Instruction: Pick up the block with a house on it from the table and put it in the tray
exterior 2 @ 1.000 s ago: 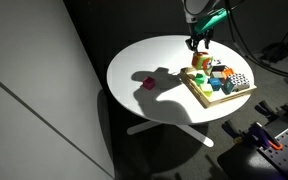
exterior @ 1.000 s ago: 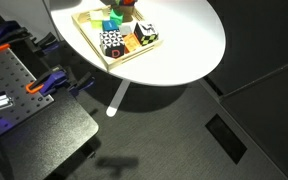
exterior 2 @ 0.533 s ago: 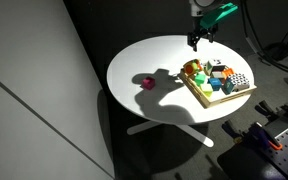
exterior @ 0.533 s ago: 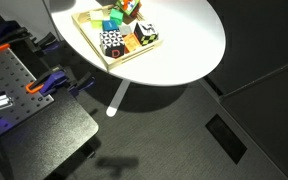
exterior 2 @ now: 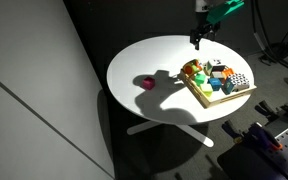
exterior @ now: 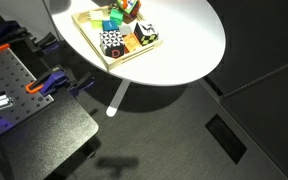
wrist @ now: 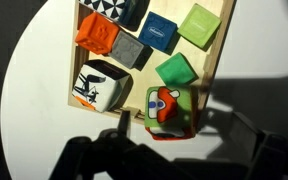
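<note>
The house block (wrist: 170, 110) is green with a red-roofed house on its face and red sides. It lies at the edge of the pale wooden tray (wrist: 74, 60), partly over the rim. It shows in both exterior views (exterior: 130, 8) (exterior 2: 192, 68). The tray (exterior: 136, 56) (exterior 2: 229, 97) holds several other blocks and rests on the round white table (exterior: 184, 40) (exterior 2: 144, 60). My gripper (exterior 2: 198, 38) hangs open and empty above the block, clear of it. Its dark fingers (wrist: 179, 128) frame the block in the wrist view.
A small red object (exterior 2: 144, 82) lies on the table away from the tray. A black perforated workbench with orange clamps (exterior: 14, 70) stands beside the table. Among the tray's blocks are a black-and-white patterned one (exterior: 111, 40) and an orange one (wrist: 97, 33).
My gripper has risen away from the house block and the tray. The block stays at the tray's edge.
</note>
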`<state>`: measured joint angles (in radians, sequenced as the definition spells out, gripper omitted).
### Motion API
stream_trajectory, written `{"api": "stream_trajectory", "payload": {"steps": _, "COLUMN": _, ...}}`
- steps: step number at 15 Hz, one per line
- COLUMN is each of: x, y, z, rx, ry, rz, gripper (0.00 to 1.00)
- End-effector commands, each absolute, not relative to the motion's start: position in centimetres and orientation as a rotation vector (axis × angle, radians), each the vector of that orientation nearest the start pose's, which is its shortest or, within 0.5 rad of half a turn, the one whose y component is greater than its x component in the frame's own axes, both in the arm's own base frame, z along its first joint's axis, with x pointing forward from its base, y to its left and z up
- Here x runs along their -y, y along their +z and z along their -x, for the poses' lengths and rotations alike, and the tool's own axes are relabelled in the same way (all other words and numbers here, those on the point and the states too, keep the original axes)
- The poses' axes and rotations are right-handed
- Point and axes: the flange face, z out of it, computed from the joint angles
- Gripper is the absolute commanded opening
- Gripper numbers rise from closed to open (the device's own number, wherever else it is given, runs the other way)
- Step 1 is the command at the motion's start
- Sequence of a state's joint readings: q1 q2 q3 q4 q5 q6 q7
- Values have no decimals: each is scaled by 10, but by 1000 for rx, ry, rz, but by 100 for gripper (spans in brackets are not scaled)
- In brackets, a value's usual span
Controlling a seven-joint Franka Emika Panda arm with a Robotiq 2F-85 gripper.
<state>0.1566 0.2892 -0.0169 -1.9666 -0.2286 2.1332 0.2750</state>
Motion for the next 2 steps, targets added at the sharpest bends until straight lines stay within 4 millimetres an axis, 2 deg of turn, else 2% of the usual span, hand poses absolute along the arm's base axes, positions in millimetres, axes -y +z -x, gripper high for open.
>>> {"api": "stream_trajectory", "payload": {"steps": 1, "x": -73, "y": 317, "z": -589, "rx": -1, "ry": 138, "rz": 3350, "gripper": 100}}
{"api": "stream_trajectory", "payload": {"steps": 2, "x": -73, "y": 316, "z": -589, "rx": 0, "ry": 141, "rz": 3350, "gripper": 100}}
